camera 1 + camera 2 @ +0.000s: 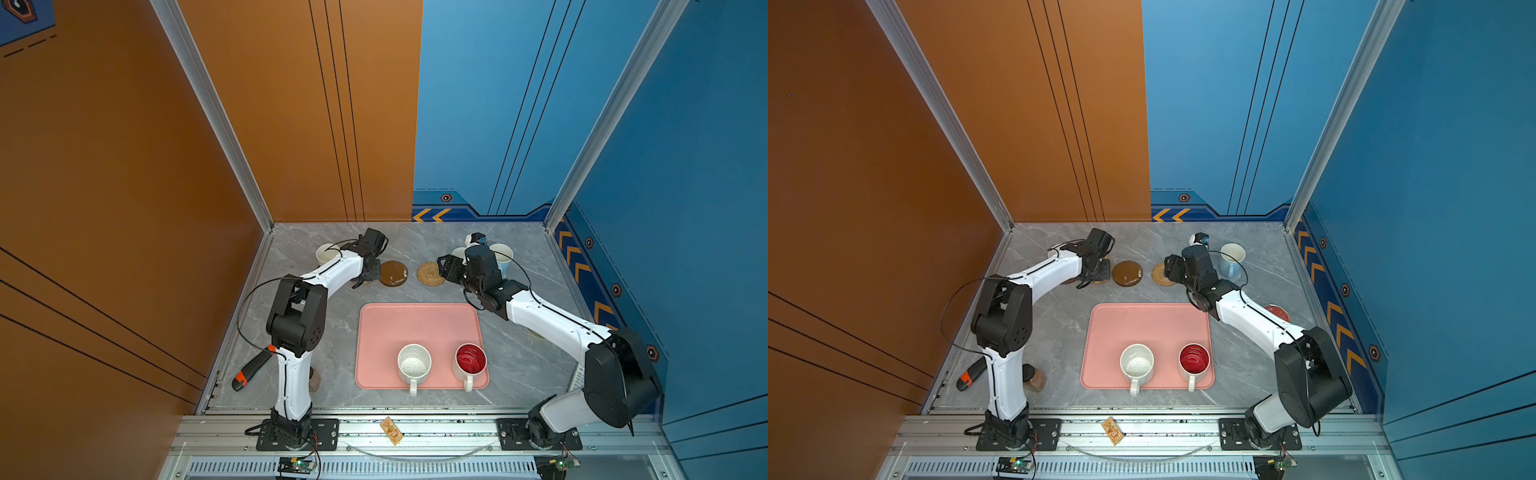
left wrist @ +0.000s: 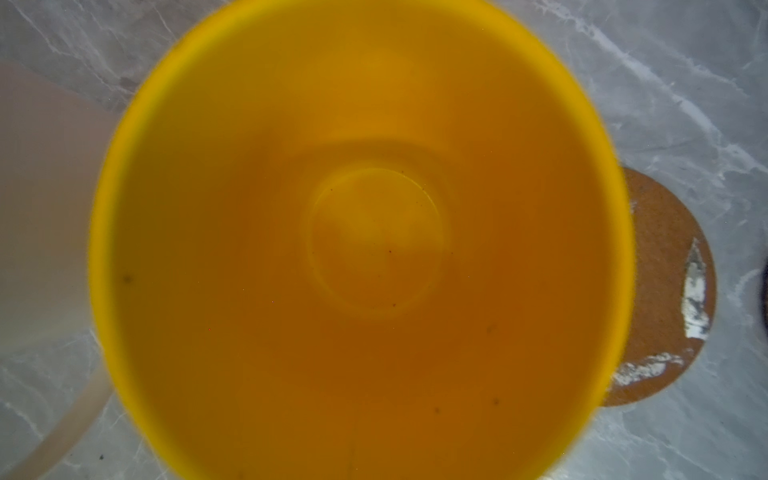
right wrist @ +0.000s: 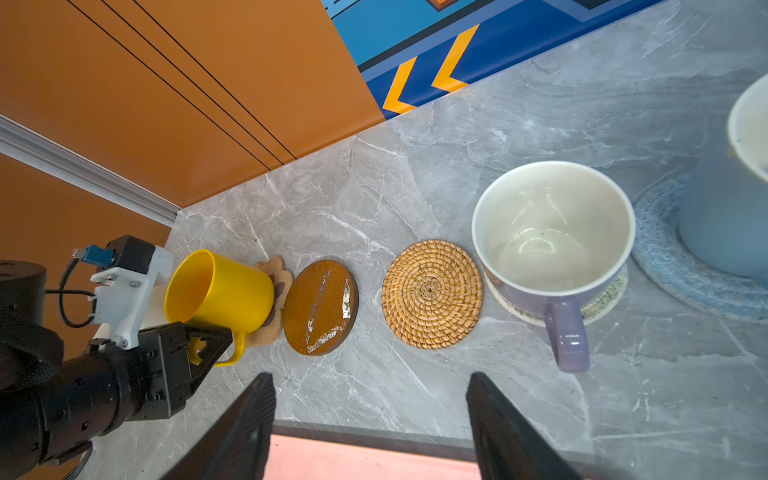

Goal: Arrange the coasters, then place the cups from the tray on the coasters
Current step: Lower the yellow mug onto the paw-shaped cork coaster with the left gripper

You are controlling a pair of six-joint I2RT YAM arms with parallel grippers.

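Status: left jaws clamped tight on the handle of yellow mug (image 3: 220, 291). The mug is tilted, with its base end over tan paw coaster (image 3: 274, 266); can't tell if they touch. Left wrist view is filled by the mug's inside, with scuffed brown disc coaster (image 2: 665, 291) poking out past its rim. Along the row away from left jaws: that brown disc coaster, bare; rattan coaster (image 3: 432, 293), bare; lavender mug (image 3: 552, 237) upright on cream woven coaster (image 3: 606, 301); light blue mug (image 3: 723, 220) on blue-grey woven coaster (image 3: 665, 266). Plain white mug (image 1: 326, 253) sits behind left jaws on the far side of that arm; what's under it is hidden. Right jaws are spread wide and hold nothing, hanging above bare bench (image 3: 374, 374). The rattan coaster is straight ahead of their gap, and the lavender mug's handle is just ahead to one side. Pink tray (image 1: 415, 324) lies right behind right jaws, its edge showing under them in right wrist view. At its near end, well back from both jaws, stand speckled white mug (image 1: 414, 363) and red-inside mug (image 1: 471, 359), both upright with handles toward the near edge.
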